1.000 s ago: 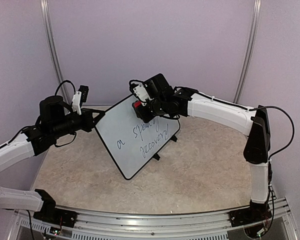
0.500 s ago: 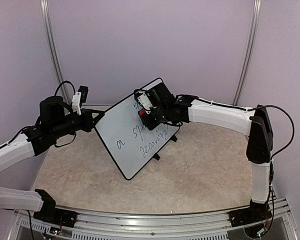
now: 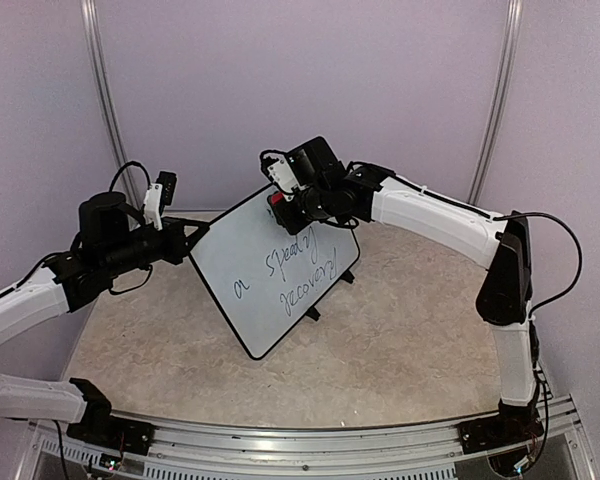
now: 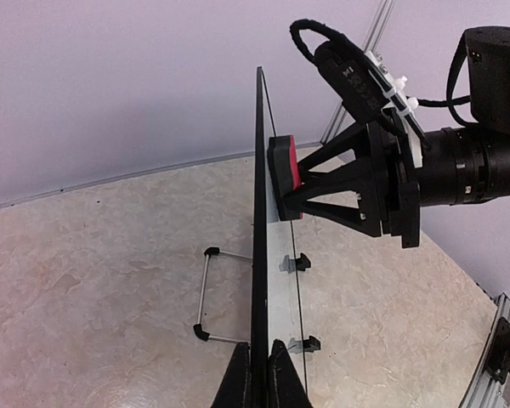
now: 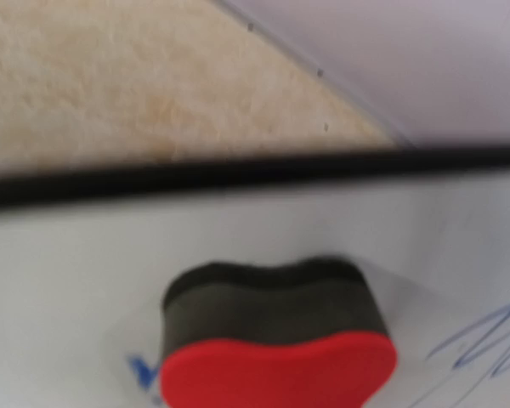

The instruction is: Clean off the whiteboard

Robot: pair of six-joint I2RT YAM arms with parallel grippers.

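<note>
The whiteboard point(image 3: 242, 262) stands tilted on the table, with dark handwriting point(image 3: 292, 276) across its lower half. My left gripper point(image 3: 194, 233) is shut on its left rim; in the left wrist view the fingers pinch the thin black edge point(image 4: 259, 212) at the bottom of the picture point(image 4: 259, 365). My right gripper point(image 3: 283, 203) is shut on a red-backed eraser point(image 3: 276, 199) and presses it against the board face near the top edge. The eraser point(image 4: 284, 172) lies flat on the board. In the right wrist view the eraser point(image 5: 276, 336) fills the lower middle, with blue strokes beside it.
A wire stand point(image 4: 202, 291) and small black feet point(image 4: 302, 262) stick out from the board's two sides. The beige stone tabletop point(image 3: 400, 330) spreads around the board. Purple walls with metal poles point(image 3: 495, 100) close off the back. A metal rail point(image 3: 310, 455) runs along the near edge.
The right gripper slid the eraser down and right over the board, then back up toward the top edge. The left gripper and the board have not moved.
</note>
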